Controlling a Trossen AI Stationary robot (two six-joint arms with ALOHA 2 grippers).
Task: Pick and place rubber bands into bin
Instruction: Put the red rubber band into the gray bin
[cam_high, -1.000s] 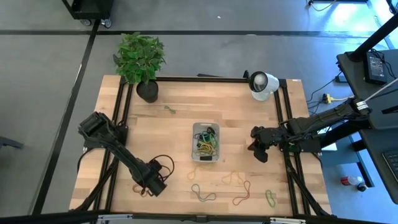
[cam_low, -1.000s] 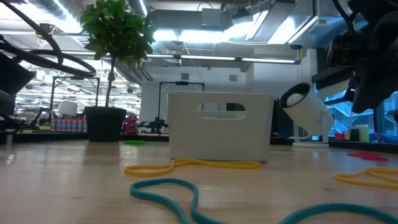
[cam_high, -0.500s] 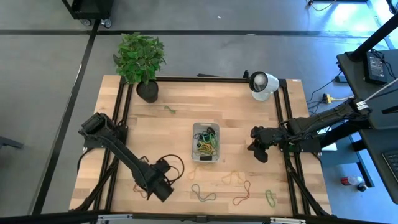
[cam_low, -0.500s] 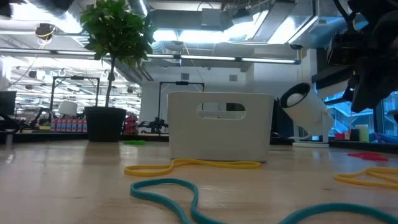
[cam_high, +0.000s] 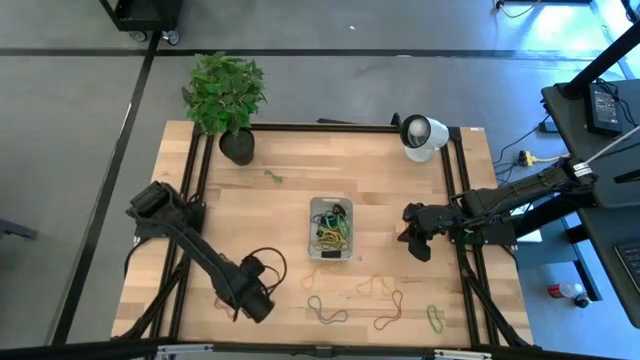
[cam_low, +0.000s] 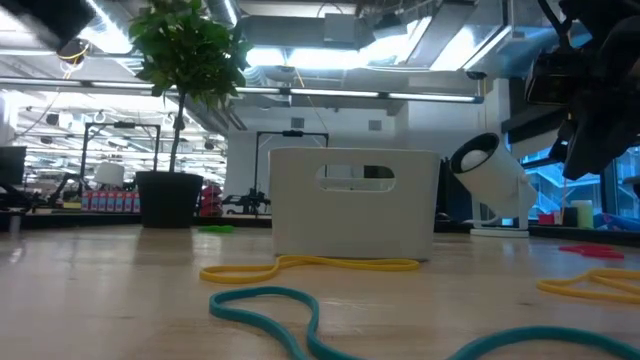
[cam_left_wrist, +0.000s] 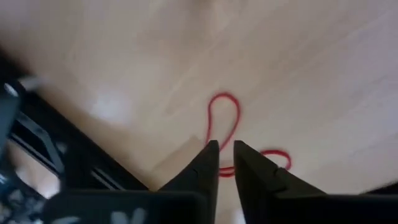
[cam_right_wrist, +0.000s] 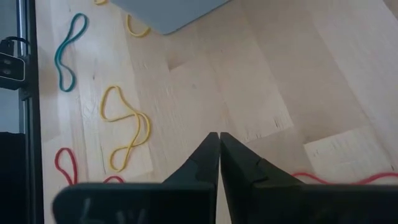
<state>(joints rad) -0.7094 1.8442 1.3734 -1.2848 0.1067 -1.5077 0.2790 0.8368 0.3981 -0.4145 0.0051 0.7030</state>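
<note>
Several loose bands left, one red band (cam_left_wrist: 225, 124) under the left gripper (cam_left_wrist: 226, 150).
Its jaws are slightly parted, gripping nothing; thin, limp, light loops, so pinch a strand. Bin (cam_high: 331, 231) mid-table; right gripper (cam_right_wrist: 219, 146) clenched, empty, beyond.

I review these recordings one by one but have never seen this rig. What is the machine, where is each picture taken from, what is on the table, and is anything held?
Two dark robot arms work at a wooden table. One picture looks straight down, one looks level across the tabletop, and each wrist carries a camera looking past its own fingers.

In the middle stands the bin, already holding several rubber bands. More rubber bands lie loose along the near edge. A potted plant and a white lamp stand at the far edge.

The left gripper hangs low over a red band, fingers slightly apart; nothing looks gripped. The right gripper waits shut and empty, right of the bin.
</note>
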